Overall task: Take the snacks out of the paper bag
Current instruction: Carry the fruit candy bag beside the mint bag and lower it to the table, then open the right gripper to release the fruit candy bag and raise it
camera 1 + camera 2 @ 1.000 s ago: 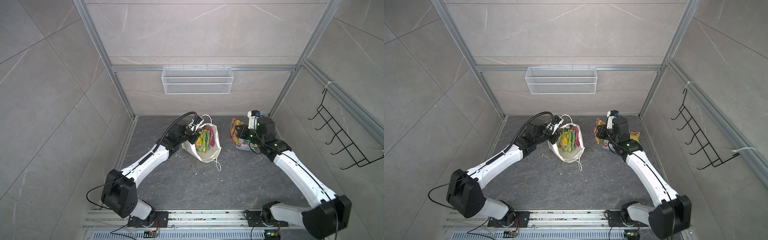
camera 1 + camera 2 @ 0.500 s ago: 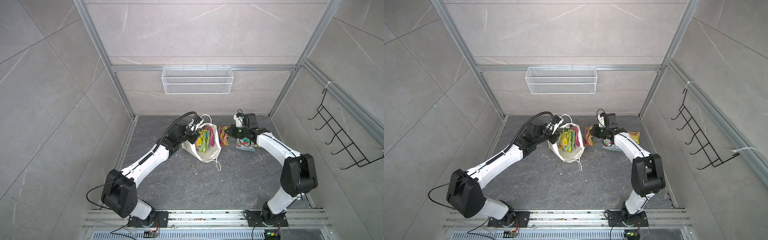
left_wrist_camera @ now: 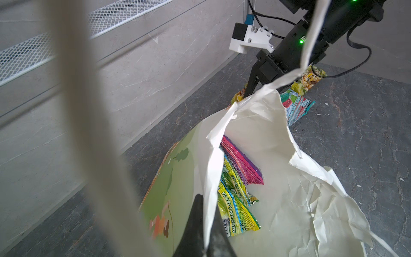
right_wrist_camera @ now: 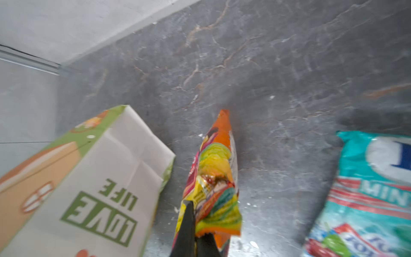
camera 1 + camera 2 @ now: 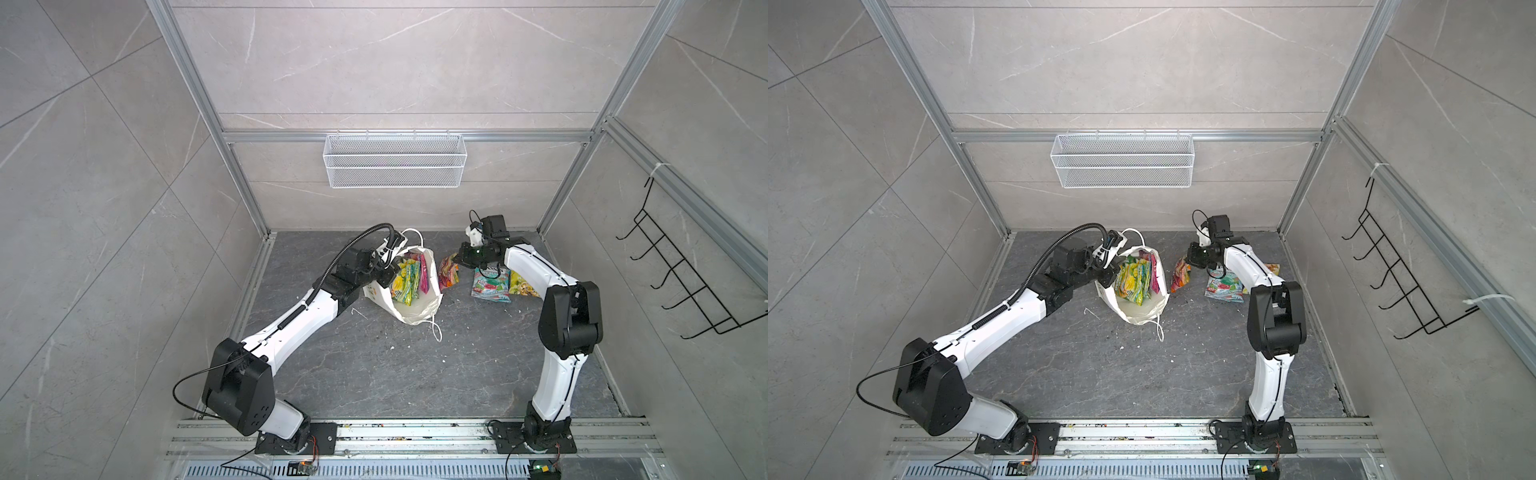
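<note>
Dangling — orange-red packet (image 4: 214,175); long axis vertical

Left arm (image 5: 291,328) and right arm (image 5: 536,266): white shells on the links, blocky black joint housings (image 5: 239,390). Black ribbed conduit (image 5: 357,243) runs along the left arm; a thin black cable (image 5: 183,386) loops at its base. Right wrist: green LED (image 3: 301,41), white printed bracket (image 3: 251,41) with silver screws. Left gripper (image 3: 206,213) and right gripper (image 4: 196,220): black tapered fingers.

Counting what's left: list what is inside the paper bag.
Inside the paper bag: two yellow-green packets and a pink-purple packet. Anything beneath or behind them is covered.
</note>
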You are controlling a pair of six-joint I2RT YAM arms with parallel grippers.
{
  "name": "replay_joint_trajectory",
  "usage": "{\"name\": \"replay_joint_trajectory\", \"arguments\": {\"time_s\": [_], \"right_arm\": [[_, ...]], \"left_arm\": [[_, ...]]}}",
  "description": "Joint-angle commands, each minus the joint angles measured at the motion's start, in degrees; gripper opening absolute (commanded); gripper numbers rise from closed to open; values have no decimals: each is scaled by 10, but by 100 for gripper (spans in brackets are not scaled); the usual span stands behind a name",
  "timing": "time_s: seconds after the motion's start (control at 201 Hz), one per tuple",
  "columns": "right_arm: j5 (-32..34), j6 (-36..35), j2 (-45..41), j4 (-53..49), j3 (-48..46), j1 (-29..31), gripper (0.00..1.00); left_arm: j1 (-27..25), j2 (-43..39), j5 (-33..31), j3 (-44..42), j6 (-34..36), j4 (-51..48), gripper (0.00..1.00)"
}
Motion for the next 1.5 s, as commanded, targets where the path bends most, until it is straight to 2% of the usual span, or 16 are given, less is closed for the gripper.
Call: {"name": "replay_joint_trajectory", "arguments": {"time_s": [0.0,0.199,0.338,0.791,0.941,1.209,1.334,1.493], "right_arm": [[60,-70,38,-115,59,2,0],[153,-127,84,-195,136,2,0],[184,-150,113,-221,172,3,0],[181,-99,156,-208,209,2,0],[189,-89,154,-215,216,2,19],[238,-83,115,-223,225,2,21],[243,-61,60,-209,189,2,21],[260,17,-74,-108,-6,1,22]], "left_arm": [[0,-6,-4,5,-17,23,0],[-1,-2,-2,9,-17,25,0],[0,0,1,12,-21,24,0],[-1,2,-3,12,-22,20,0],[-1,0,-2,11,-22,21,0],[-1,2,0,9,-23,24,0],[0,2,1,9,-24,27,0],[-1,2,5,10,-27,31,0]]}}
